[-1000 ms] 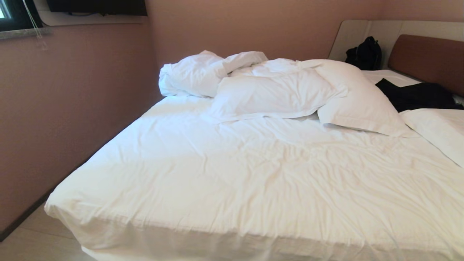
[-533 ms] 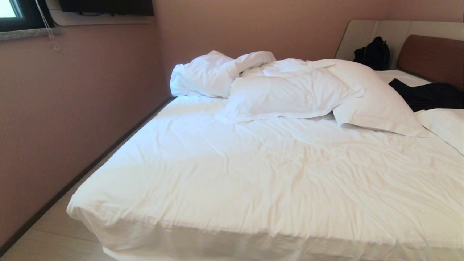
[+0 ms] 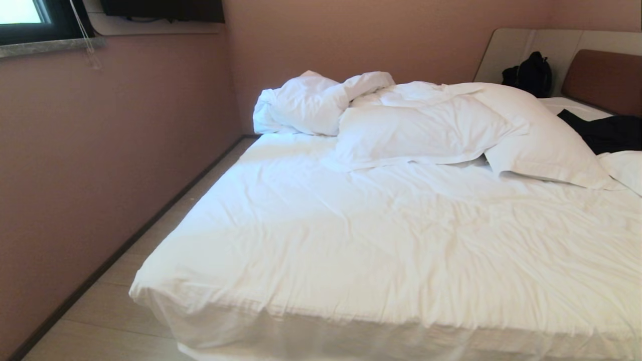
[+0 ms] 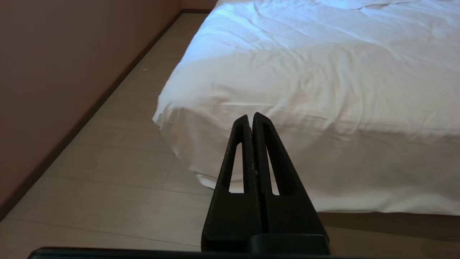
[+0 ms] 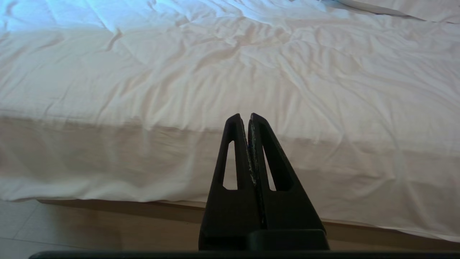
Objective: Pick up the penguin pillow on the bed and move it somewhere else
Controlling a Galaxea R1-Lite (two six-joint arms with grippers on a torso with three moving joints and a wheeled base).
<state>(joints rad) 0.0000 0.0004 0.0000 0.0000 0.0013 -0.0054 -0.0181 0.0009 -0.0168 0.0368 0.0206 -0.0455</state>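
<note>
The bed (image 3: 401, 250) fills the head view, covered in a wrinkled white sheet, with its brown headboard (image 3: 604, 80) at the far right. The penguin pillow is out of view. Neither arm shows in the head view. My left gripper (image 4: 251, 117) is shut and empty, held low in front of the bed's near left corner (image 4: 169, 111). In its own wrist view my right gripper (image 5: 244, 117) is likewise shut on nothing, facing the bed's front edge (image 5: 143, 158).
A crumpled white duvet (image 3: 311, 103) and plain white pillows (image 3: 541, 138) lie heaped at the far end. Dark clothing (image 3: 607, 133) and a black bag (image 3: 529, 75) sit by the headboard. A pink wall (image 3: 100, 150) and a strip of wooden floor (image 3: 120, 301) run along the bed's left side.
The whole head view has shifted: the bed and pillows slid to the right in the picture and more floor and wall show on the left, so the camera moved. Nothing on the bed moved.
</note>
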